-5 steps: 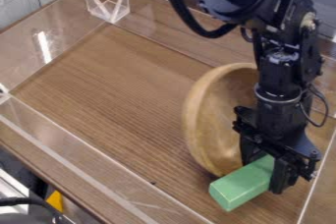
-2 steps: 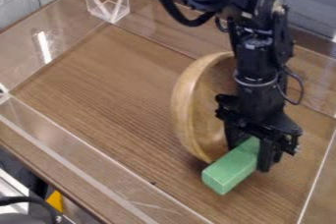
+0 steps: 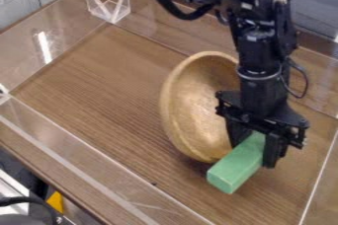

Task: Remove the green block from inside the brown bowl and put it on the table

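The green block (image 3: 234, 168) is a short bright bar slanting down to the left, its lower end close to the table (image 3: 93, 91). My gripper (image 3: 262, 148) points steeply down and is shut on the block's upper end. The brown bowl (image 3: 199, 106) is tipped up on its edge just left of the gripper, its hollow facing right toward the arm. The block lies outside the bowl, in front of its lower rim. I cannot tell whether the block's lower end touches the table.
Low clear acrylic walls (image 3: 53, 155) border the table at the front, left and back. A small clear acrylic stand (image 3: 109, 4) sits at the back left. The black arm and its cables (image 3: 264, 22) rise above the bowl.
The gripper has shifted a little left with the block still in it. The bowl has slid left and tipped, now showing more of its inside.
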